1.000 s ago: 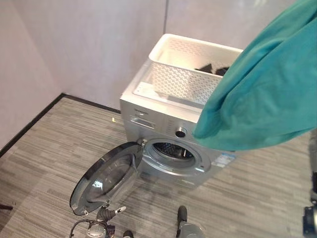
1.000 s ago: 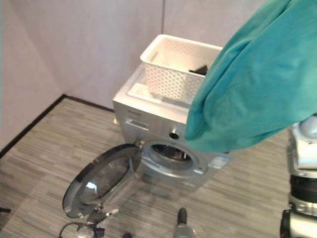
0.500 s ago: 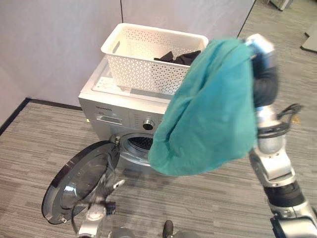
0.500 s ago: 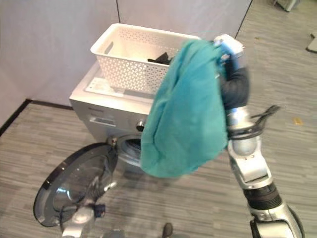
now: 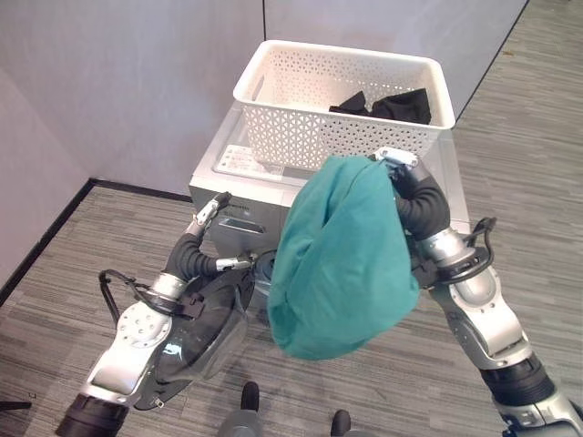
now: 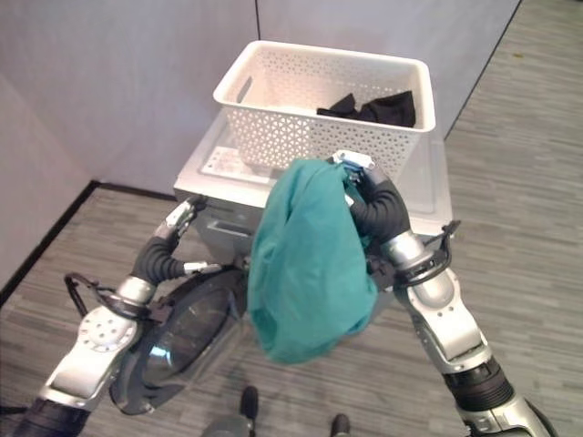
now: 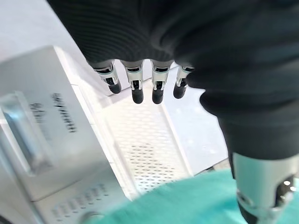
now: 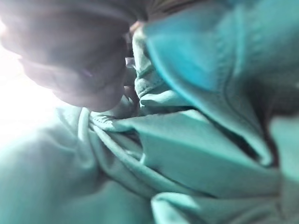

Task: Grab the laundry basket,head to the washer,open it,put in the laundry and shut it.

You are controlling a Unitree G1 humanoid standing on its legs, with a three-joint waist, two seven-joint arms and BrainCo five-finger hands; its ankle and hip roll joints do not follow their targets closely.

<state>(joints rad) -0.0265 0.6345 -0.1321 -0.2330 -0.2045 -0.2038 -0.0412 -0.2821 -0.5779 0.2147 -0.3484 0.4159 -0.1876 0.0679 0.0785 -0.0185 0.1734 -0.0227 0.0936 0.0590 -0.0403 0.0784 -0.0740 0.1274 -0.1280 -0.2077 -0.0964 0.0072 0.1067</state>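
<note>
A white lattice laundry basket (image 5: pixel 346 100) stands on top of the silver washer (image 5: pixel 228 182), with black clothes (image 5: pixel 392 105) lying in it. My right hand (image 5: pixel 407 188) is shut on a teal garment (image 5: pixel 342 259), which hangs in a bundle in front of the washer and hides the drum opening. In the right wrist view the teal garment (image 8: pixel 187 154) is bunched against the dark hand (image 8: pixel 79 56). The washer's round door (image 5: pixel 205 332) stands swung open to the left. My left hand (image 5: pixel 194 255) is open by the washer's front panel above the door, its fingers (image 7: pixel 135 88) straight.
Grey walls (image 5: pixel 137 82) close in behind the washer and on the left, with a dark skirting line along the floor. Striped grey flooring (image 5: pixel 528 182) stretches out to the right of the washer and in front of it.
The camera has shifted. My right hand has brought the teal garment down in front of the washer. My left arm has risen, with its hand up by the front panel above the open door.
</note>
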